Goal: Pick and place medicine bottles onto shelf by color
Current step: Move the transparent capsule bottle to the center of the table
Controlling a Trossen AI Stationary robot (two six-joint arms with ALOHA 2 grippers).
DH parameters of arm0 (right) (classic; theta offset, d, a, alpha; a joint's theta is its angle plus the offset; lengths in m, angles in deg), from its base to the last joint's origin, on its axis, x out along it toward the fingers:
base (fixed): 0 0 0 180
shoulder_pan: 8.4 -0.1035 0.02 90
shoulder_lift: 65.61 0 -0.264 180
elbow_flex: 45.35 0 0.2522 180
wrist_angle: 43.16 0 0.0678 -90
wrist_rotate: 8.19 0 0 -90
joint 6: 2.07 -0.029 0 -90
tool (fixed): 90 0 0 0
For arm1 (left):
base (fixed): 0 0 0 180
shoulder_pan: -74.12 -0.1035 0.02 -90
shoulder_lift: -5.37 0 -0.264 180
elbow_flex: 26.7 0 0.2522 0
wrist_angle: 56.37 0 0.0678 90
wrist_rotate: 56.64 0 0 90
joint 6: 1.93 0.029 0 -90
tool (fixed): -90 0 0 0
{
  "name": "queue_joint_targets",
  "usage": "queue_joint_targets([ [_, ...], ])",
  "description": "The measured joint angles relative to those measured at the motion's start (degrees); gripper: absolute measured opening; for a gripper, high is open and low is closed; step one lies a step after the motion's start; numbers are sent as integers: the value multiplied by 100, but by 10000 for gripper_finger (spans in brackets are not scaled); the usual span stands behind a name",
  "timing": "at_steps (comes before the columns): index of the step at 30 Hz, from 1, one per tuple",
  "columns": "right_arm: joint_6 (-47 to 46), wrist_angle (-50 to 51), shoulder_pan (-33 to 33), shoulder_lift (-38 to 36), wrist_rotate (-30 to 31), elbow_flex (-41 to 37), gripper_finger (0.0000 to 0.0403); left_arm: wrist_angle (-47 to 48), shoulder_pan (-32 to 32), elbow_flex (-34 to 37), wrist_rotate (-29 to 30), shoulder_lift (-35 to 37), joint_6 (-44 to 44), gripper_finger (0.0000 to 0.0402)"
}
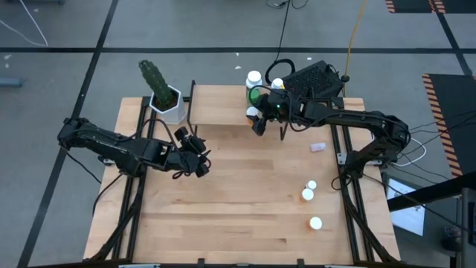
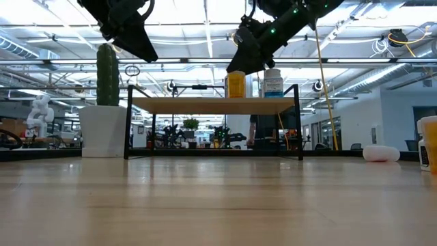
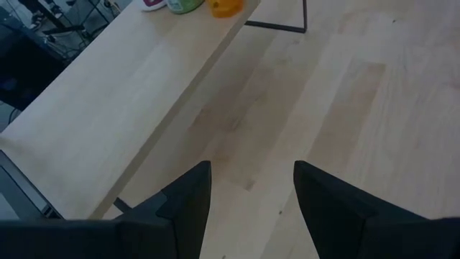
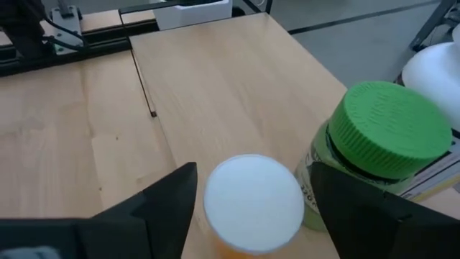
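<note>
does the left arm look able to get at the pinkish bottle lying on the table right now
Probably not easily: the pinkish bottle lies on the table's right side, while the left gripper hangs left of centre, the right arm nearer to it.

The middle of the bench (image 1: 245, 193) lies bare, a wide open lane from the near edge up to the shelf (image 1: 223, 97). Most of the shelf's top board is free; its right end is crowded by an orange bottle (image 4: 251, 205), a green-capped bottle (image 4: 381, 144) touching beside it, and a white-capped bottle (image 1: 254, 77) behind. The right pincer (image 1: 258, 119) hangs open around the orange bottle. A cactus pot (image 1: 168, 104) stands beside the shelf's left end. Near the bench's right edge stand three small bottles (image 1: 308, 195) and a pinkish one (image 1: 318, 147) lying down. The left pincer (image 1: 195, 152) hovers open over the left-centre.
</note>
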Motion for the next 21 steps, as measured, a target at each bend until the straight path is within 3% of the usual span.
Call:
queue_joint_targets([
  [8,341,-11,-133,-263,32,-7,276,2,0,-1,-1,0,20,200],
  [12,606,195,-452,-661,441,-7,271,-2,0,-1,-2,0,95,200],
  [16,687,866,-933,-1177,853,-4,263,-101,-14,0,-2,0,211,200],
  [21,111,2467,-1489,-1673,861,-4,255,-631,-39,0,-181,0,734,200],
])
